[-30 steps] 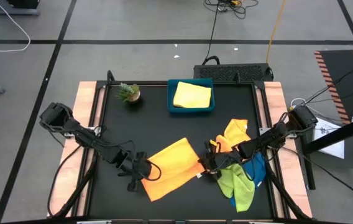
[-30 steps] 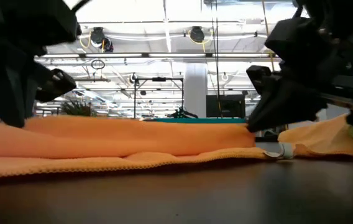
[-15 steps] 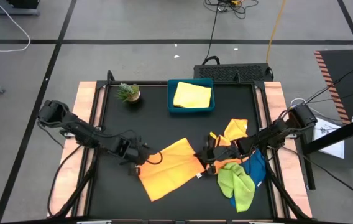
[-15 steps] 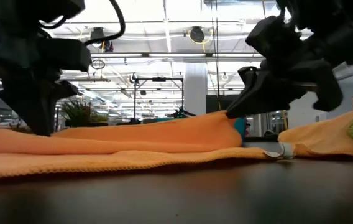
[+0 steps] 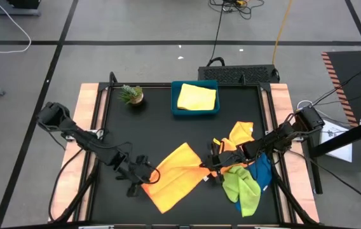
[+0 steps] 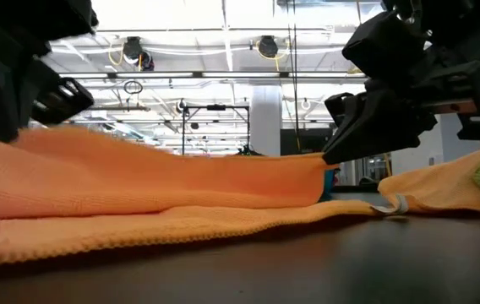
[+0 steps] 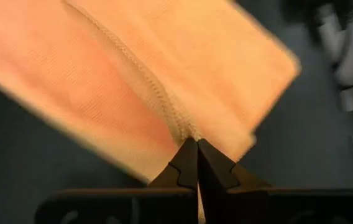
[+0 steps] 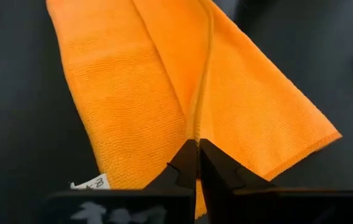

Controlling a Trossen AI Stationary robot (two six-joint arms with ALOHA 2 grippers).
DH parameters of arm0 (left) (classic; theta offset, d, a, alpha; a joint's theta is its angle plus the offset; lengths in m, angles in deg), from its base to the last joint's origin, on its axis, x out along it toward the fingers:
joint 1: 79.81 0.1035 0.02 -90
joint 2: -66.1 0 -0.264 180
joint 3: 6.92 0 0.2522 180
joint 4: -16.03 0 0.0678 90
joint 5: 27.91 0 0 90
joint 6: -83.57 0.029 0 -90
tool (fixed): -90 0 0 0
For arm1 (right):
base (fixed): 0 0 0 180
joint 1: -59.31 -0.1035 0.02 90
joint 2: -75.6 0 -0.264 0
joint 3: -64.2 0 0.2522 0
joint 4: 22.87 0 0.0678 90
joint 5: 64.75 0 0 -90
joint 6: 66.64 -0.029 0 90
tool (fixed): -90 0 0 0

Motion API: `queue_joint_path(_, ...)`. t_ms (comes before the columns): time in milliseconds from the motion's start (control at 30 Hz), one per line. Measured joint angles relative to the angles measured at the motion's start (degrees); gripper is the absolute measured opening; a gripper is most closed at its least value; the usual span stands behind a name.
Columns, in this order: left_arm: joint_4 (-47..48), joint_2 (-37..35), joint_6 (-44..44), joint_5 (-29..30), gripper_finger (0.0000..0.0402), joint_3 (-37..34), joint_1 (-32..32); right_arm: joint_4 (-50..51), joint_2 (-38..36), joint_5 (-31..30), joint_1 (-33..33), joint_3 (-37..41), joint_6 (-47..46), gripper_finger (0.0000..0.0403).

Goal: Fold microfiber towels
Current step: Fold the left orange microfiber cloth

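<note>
An orange microfiber towel [image 5: 179, 173] lies in the middle of the black table, held between my two grippers. My left gripper [image 5: 145, 178] is shut on its left corner and my right gripper [image 5: 210, 165] on its right corner. Both held corners are raised; the near part of the towel [image 6: 139, 232] rests on the table. To the right lies a heap of a second orange towel [image 5: 239, 135], a lime green one [image 5: 243, 189] and a blue one [image 5: 264, 172]. A folded yellow towel [image 5: 197, 97] sits in a blue tray. My left gripper pinches the orange towel at its hemmed edge [image 7: 186, 129] between the fingertips [image 7: 186, 163], slanting down from the table's left. The cloth spreads away on both sides of the hem. That corner is lifted above the table. My right gripper pinches the towel's hemmed edge [image 8: 195, 132] at the opposite corner between its fingertips [image 8: 189, 160], reaching nearly level from the table's right. The corner [image 6: 312, 169] is held a little above the table, and the cloth sags between the two holds.
The blue tray [image 5: 175, 109] stands at the far middle of the table, with a small potted plant [image 5: 131, 94] to its left. A white tag [image 6: 392, 204] of the towel lies on the table near the right gripper. Bare black table lies at the far left and near left.
My left gripper swung toward the far edge and came back toward the near edge, lifting its corner of the orange towel higher. My right gripper raised its corner slightly and rolled. The towel's near part stayed on the table.
</note>
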Motion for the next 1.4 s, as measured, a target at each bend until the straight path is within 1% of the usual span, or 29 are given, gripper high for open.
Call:
queue_joint_path(233,-3.6,-1.1,-0.2,0.6,0.0000,0.2,-0.7,-0.4,0.0,-0.1,0.1,0.0,0.0,0.0000)
queue_joint_path(333,-4.3,-0.7,-0.7,-0.5,0.0000,0.1,-0.8,-0.5,0.0,0.0,0.1,0.0,-0.2,0.0000)
queue_joint_path(400,-5.8,0.3,-1.7,-1.8,0.0000,0.1,-1.3,-0.5,0.0,0.0,0.1,0.0,-0.7,0.0000)
queue_joint_path(467,-5.3,1.3,-3.3,-2.4,0.0000,0.1,-2.1,-0.4,0.0,0.1,0.1,0.0,-1.3,0.0000)
queue_joint_path(567,-5.4,3.0,-5.4,-2.6,0.0000,0.1,-3.3,-0.4,0.2,2.6,0.1,0.0,-2.4,0.0000)
queue_joint_path(733,-4.8,6.5,-9.2,-3.5,0.0000,0.1,-4.4,-1.5,3.2,4.5,-0.5,0.0,-4.6,0.0000)
queue_joint_path(967,-0.9,12.0,-11.9,-7.1,0.0000,0.5,-2.1,-7.3,8.0,4.6,-2.0,0.0,-5.5,0.0000)
queue_joint_path(1100,1.0,12.6,-9.5,-7.6,0.0000,0.6,0.1,-8.1,10.0,4.6,-3.0,-1.1,-6.1,0.0000)
queue_joint_path(1300,3.7,12.2,-1.6,-4.0,0.0000,0.5,5.6,-8.2,11.2,4.6,-4.2,-3.7,-6.2,0.0000)
queue_joint_path(1400,5.4,12.2,1.9,-1.6,0.0000,0.6,8.5,-8.2,11.2,4.5,-4.6,-3.8,-6.4,0.0000)
